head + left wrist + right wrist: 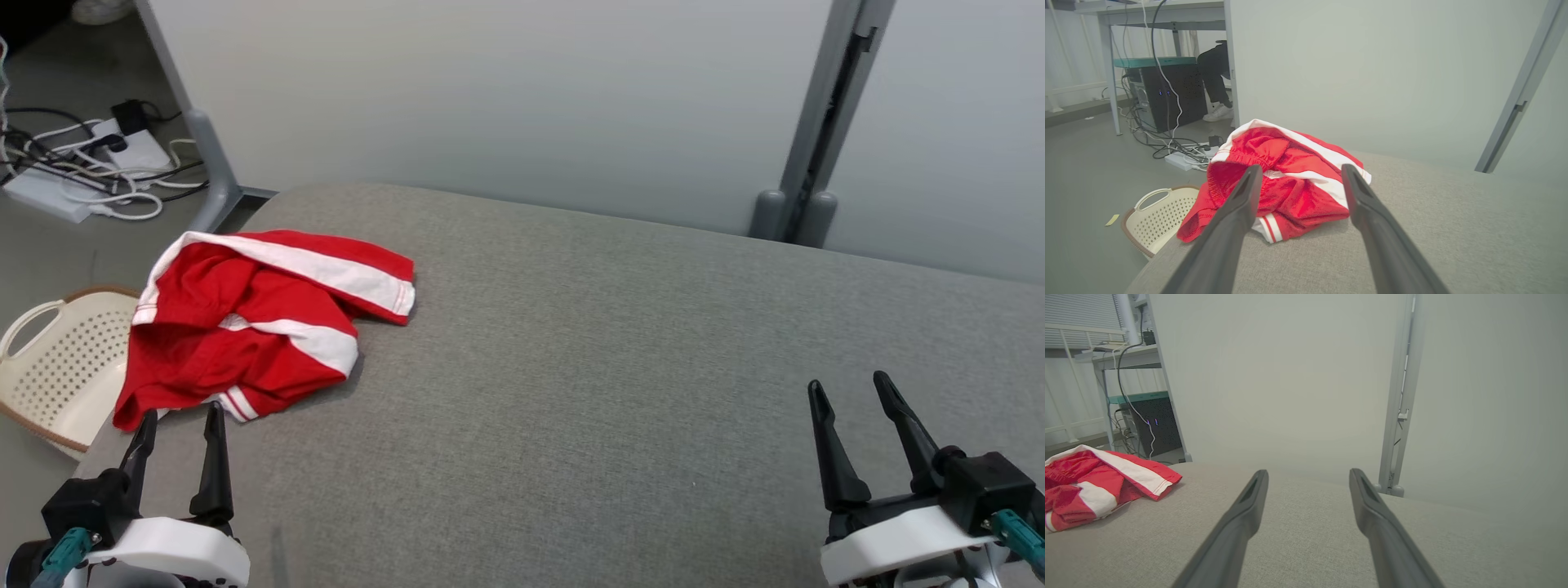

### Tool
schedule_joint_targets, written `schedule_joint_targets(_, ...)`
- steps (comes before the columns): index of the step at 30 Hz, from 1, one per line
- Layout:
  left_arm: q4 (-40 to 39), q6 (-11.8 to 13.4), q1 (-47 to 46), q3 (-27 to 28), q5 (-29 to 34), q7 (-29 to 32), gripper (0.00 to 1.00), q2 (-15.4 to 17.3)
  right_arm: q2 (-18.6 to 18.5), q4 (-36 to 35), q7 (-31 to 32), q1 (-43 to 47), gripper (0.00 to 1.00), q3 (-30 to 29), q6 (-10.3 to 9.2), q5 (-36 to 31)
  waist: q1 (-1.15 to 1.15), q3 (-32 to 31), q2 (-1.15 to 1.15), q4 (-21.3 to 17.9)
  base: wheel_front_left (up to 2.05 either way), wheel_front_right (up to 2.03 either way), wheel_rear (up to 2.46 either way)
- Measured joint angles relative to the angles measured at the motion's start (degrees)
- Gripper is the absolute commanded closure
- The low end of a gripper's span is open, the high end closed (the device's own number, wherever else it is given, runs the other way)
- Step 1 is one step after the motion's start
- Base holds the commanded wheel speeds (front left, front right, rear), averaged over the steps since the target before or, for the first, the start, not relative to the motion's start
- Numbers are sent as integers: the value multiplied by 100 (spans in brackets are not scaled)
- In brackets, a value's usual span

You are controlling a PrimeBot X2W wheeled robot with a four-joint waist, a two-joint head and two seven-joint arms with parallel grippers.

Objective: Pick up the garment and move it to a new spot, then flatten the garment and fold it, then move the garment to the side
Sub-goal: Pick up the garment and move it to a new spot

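Garment: a red garment with white bands, crumpled in a loose heap, not flattened and not folded.
Garment's place: at about 10 o'clock on the grey fabric worktop, by its left edge, with one red corner hanging over that edge.
Left hand: the left hand sits at 7 o'clock in the head view, its two dark fingers spread wide and holding nothing.
Left hand and garment: the fingertips are well above the worktop and short of the heap. In the left wrist view the heap lies straight ahead at 12 o'clock, framed by both fingers. Neither tip touches the cloth.
Right hand: the right hand sits at 5 o'clock in the head view, fingers spread, empty, over bare worktop and well apart from the garment.
Right wrist view: the garment lies far off at 9 o'clock.
Floor, left of worktop: a cream perforated basket at 9 o'clock, just below the hanging corner. Tangled cables and power strips at 10 o'clock.
Behind worktop: a pale partition at 12 o'clock, with a grey post at 1 o'clock.
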Motion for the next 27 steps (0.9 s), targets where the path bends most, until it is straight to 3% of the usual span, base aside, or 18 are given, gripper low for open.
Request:
schedule_joint_targets(12,-79,24,12,78,-24,1,0,4,51,-85,44,-30,0,158,1,48,0,54,0,801,0,0,0)
schedule_joint_targets(27,-159,42,8,55,37,1,0,-10,59,-121,86,-31,0,110,1,11,0,126,0,889,0,0,0)
